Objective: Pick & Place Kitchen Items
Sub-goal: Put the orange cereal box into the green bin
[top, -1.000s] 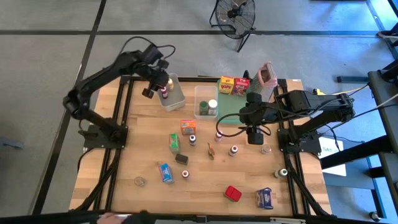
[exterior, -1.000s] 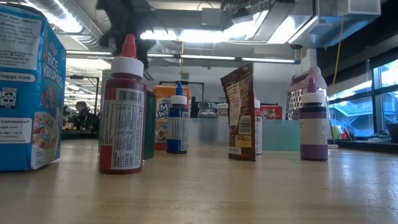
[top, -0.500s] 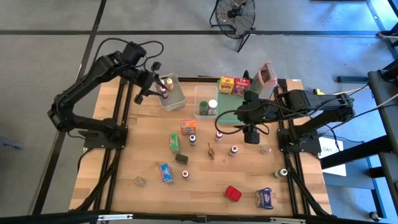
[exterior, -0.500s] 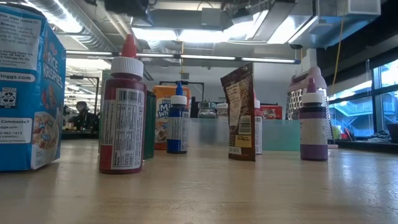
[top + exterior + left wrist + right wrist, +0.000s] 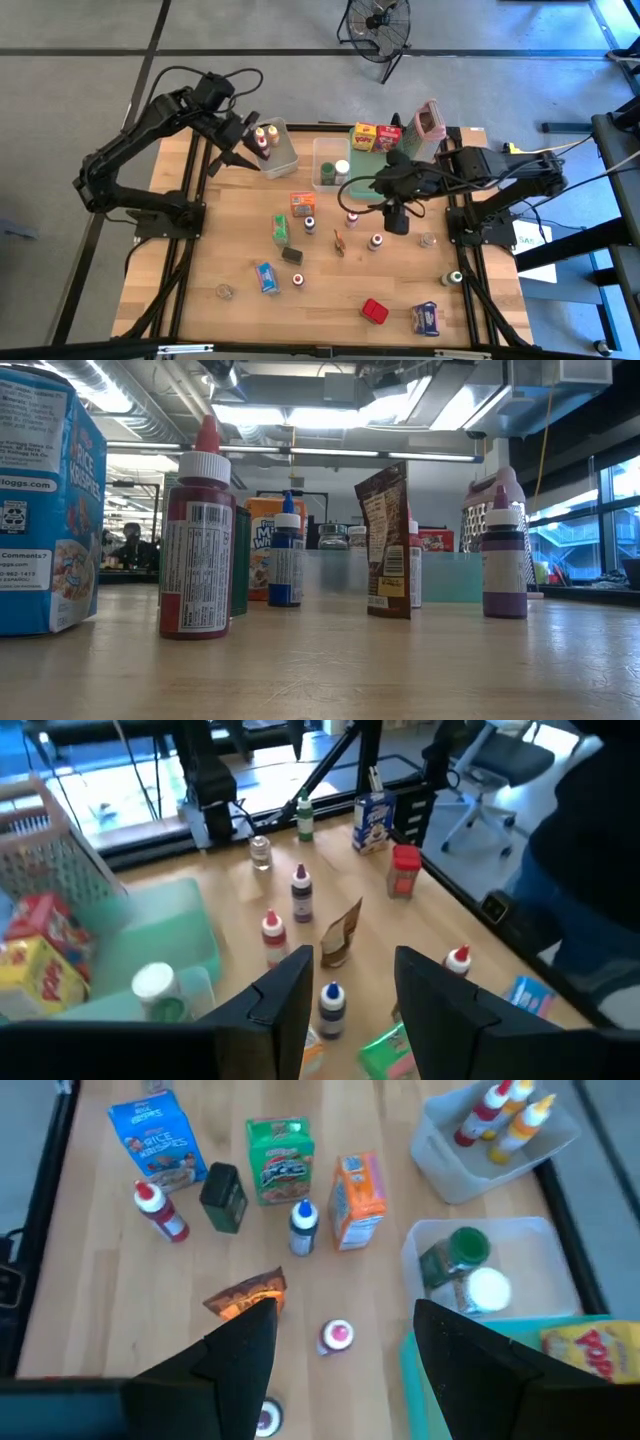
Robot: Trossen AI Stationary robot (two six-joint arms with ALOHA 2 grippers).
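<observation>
1. The left gripper (image 5: 226, 158) hangs above the table's far left edge, just left of a clear bin (image 5: 284, 157). In its wrist view the two dark fingers (image 5: 285, 1000) stand apart with a plain gap between them and nothing in it.
2. The right gripper (image 5: 398, 218) hovers over the middle-right of the table, its fingers (image 5: 243, 1345) spread wide and empty. A small pink-capped bottle (image 5: 337, 1336) stands on the wood below the gap, untouched.
3. The clear bin by the left gripper holds three small bottles, one red-capped (image 5: 262, 139) and two yellow-capped (image 5: 272, 132).
4. A second clear bin (image 5: 323, 152) to its right holds a green-lidded jar (image 5: 462, 1247) and a white-capped jar (image 5: 487, 1291).
5. Loose on the wooden table (image 5: 330, 295) stand an orange box (image 5: 302, 204), a green box (image 5: 281, 229), a blue cereal box (image 5: 266, 278), a red box (image 5: 374, 311) and a brown pouch (image 5: 244, 1294).
6. From table height, a dark red bottle (image 5: 197, 550) with a red tip stands near and left, a purple bottle (image 5: 504, 560) farther right.
7. The floor around is grey; a fan (image 5: 377, 22) stands beyond the far edge.
</observation>
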